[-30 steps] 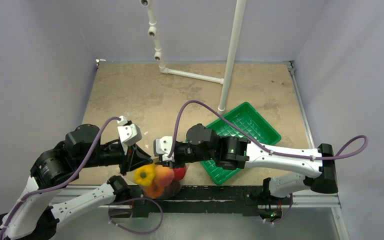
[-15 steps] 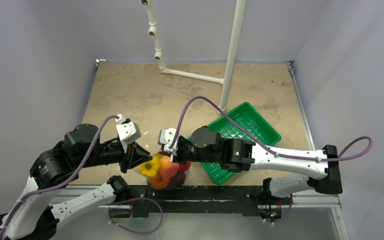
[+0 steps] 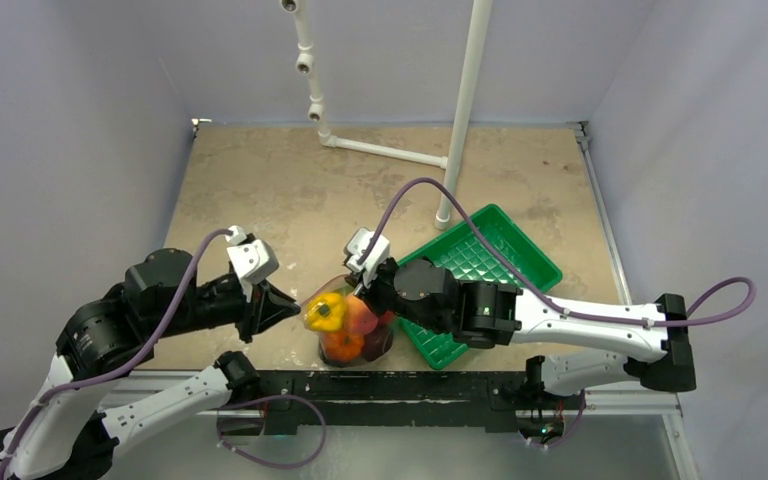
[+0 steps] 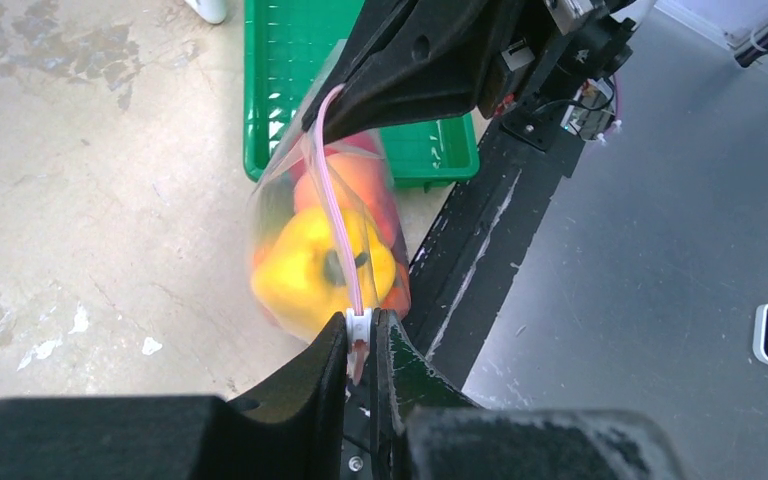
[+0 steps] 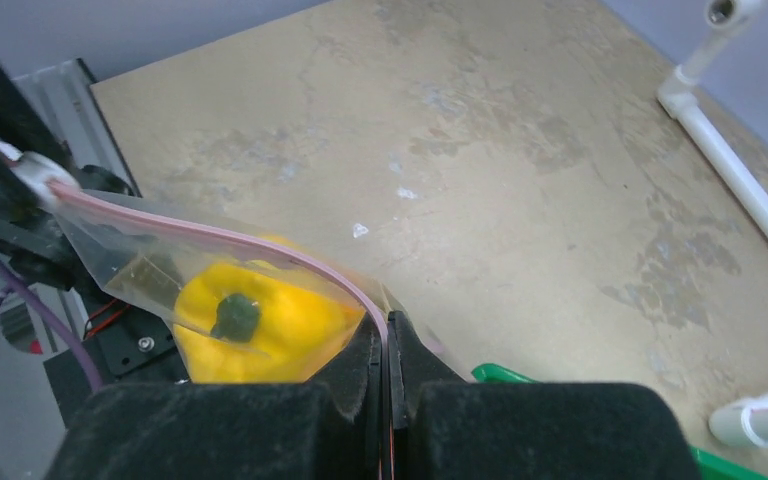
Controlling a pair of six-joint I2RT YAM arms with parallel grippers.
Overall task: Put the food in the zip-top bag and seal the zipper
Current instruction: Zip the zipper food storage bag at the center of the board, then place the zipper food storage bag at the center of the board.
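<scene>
Left gripper (image 4: pixel 360 335) pinches one end of the zipper (image 4: pixel 332 190), and the right gripper (image 5: pixel 388 335) is clamped shut on the other! The pink strip runs taut between them. The zip-top bag (image 3: pixel 348 335) hangs below it, over the near table edge, just left of the green tray (image 3: pixel 490 250). Yellow pepper (image 4: pixel 315 265) and the rest of the food (image 3: pixel 352 330) sit inside. Loading looks done; whether the seal is pressed closed all along, I can't tell.

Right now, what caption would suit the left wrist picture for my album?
Left end effector and right end effector pinch the zipper of the zip-top bag holding the food.
</scene>
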